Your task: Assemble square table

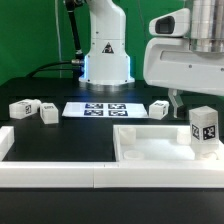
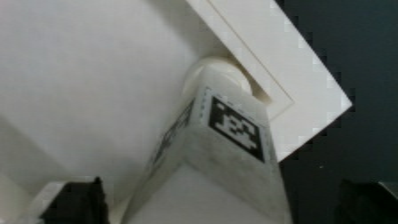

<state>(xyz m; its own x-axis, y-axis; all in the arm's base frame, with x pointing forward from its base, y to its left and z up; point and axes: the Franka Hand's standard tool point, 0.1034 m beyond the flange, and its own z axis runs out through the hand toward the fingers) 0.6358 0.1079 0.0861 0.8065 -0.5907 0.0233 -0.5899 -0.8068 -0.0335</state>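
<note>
Black matte table surface (image 1: 60,135) carries everything, and the arm's white base (image 1: 105,55) stands at the far side. On the exterior view's right, toward the near edge, lies the white plastic square table top (image 1: 150,148), a shallow tray with a raised rim. A small white block-shaped upright leg (image 1: 205,132) with a black-and-white tag stands in the right part of that tray. In the wrist view its rounded end (image 2: 222,80) meets the top close to the rim.

The two-finger gripper (image 1: 196,101) hangs over this leg with its jaws spread wide. One dark finger (image 1: 178,100) sits to the exterior view's left of the leg and apart from it. The other finger is hard to make out, so the leg seems ungripped rather than plainly so.

Two loose white tagged legs (image 1: 22,107) lie at the far left. A third loose leg (image 1: 160,107) lies just right of the flat white marker board (image 1: 95,108). Long white rails (image 1: 40,165) border the near left.
</note>
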